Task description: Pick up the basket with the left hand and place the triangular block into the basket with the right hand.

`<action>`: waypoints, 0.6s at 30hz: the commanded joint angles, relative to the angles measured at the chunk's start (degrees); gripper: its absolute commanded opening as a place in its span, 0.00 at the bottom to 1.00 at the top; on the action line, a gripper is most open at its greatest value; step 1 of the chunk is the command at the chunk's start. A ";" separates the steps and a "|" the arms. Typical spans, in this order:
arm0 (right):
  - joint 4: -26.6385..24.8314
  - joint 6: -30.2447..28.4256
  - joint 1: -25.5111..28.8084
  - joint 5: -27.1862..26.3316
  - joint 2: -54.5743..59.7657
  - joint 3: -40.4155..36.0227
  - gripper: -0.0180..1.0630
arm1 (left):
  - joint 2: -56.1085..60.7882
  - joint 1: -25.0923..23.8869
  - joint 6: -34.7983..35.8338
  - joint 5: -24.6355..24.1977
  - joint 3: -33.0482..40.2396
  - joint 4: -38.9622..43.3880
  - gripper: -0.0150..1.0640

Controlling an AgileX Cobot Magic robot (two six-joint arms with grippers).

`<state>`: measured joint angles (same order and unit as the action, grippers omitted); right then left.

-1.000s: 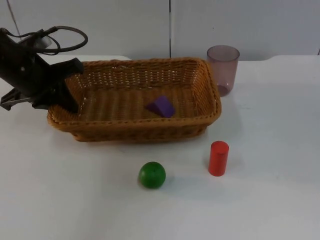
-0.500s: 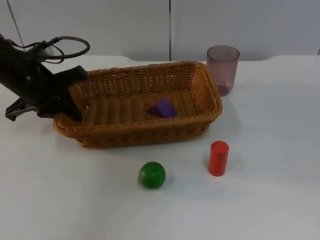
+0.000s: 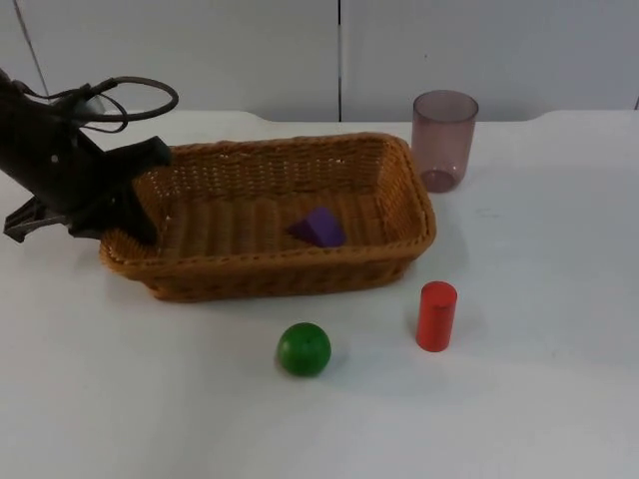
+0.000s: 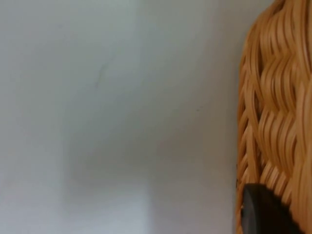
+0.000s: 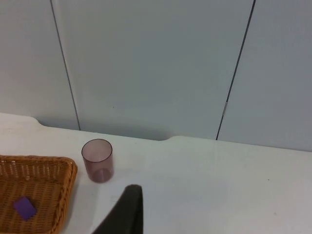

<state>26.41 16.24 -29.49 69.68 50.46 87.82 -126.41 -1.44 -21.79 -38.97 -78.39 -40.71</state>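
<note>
A brown wicker basket (image 3: 270, 264) lies across the middle of the table. My left gripper (image 3: 135, 205) is shut on the rim at its left end. The basket's woven wall (image 4: 278, 122) presses against that gripper in the left wrist view. A purple triangular block (image 3: 318, 227) rests on the basket floor, right of centre. My right gripper (image 5: 127, 209) waits high above the table's right side, away from everything. From there I see the basket's right end (image 5: 48, 163) and the block (image 5: 24, 208) inside it.
A translucent purple cup (image 3: 444, 140) (image 5: 97, 161) stands upright just beyond the basket's right end. A green ball (image 3: 304, 349) and an upright red cylinder (image 3: 436, 315) stand in front of the basket. The grey partition wall closes off the back.
The basket's right end has come down and the whole basket now sits lower and flatter. The block inside slid slightly toward the front. My left gripper kept its hold on the rim.
</note>
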 commanded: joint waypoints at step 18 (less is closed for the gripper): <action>0.04 0.20 0.27 -0.02 -0.05 -0.07 0.99 | 0.50 0.22 3.66 -0.40 -0.15 0.77 0.10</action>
<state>26.41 16.24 -29.49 69.68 50.46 87.82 -126.41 -1.34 -18.75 -39.37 -78.39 -38.79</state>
